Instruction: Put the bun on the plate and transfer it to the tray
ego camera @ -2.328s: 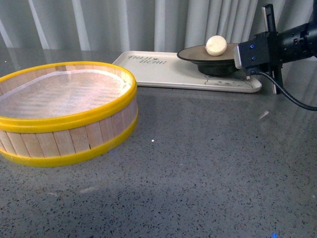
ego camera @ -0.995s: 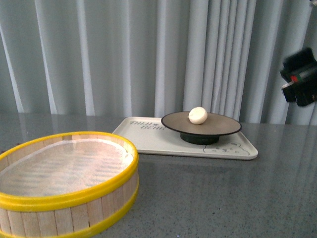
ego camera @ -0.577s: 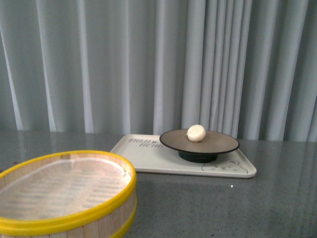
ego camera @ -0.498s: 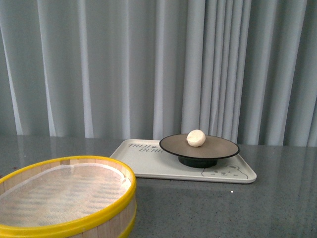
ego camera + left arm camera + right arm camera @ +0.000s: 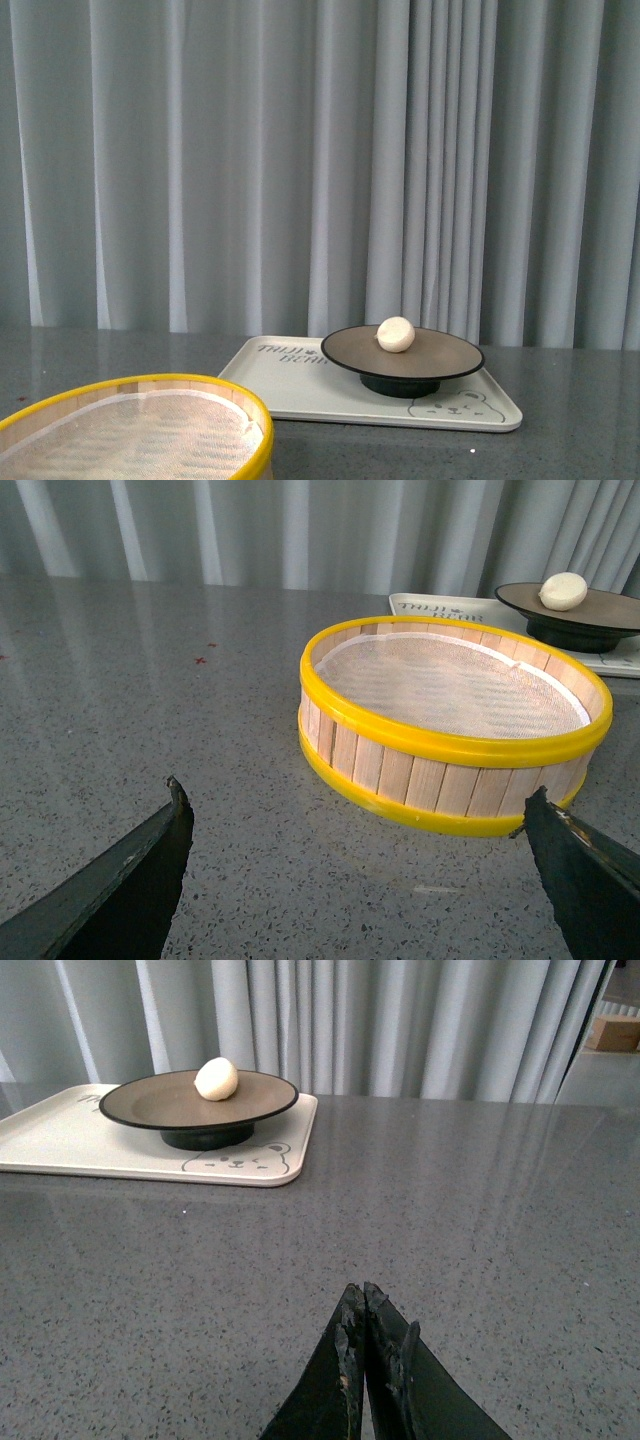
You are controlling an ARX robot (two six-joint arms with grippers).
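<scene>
The cream-white bun (image 5: 396,334) sits on the taupe plate (image 5: 440,356), and the plate stands on the cream-white tray (image 5: 290,388) at the back of the table. They also show in the right wrist view, bun (image 5: 216,1078), plate (image 5: 260,1095), tray (image 5: 60,1140), and far off in the left wrist view, bun (image 5: 563,591). Neither gripper shows in the front view. My left gripper (image 5: 355,825) is open and empty over bare table, in front of the steamer basket. My right gripper (image 5: 360,1305) is shut and empty, well back from the tray.
A round yellow-rimmed bamboo steamer basket (image 5: 130,430) with a white liner stands at the front left, also in the left wrist view (image 5: 455,750). Grey speckled tabletop (image 5: 480,1210) lies between the tray and my right gripper. Grey curtains hang behind.
My right arm has drawn away from the plate and left the front view. The front view has tilted upward, so the basket and tray sit lower in the picture. Plate and bun stay on the tray.
</scene>
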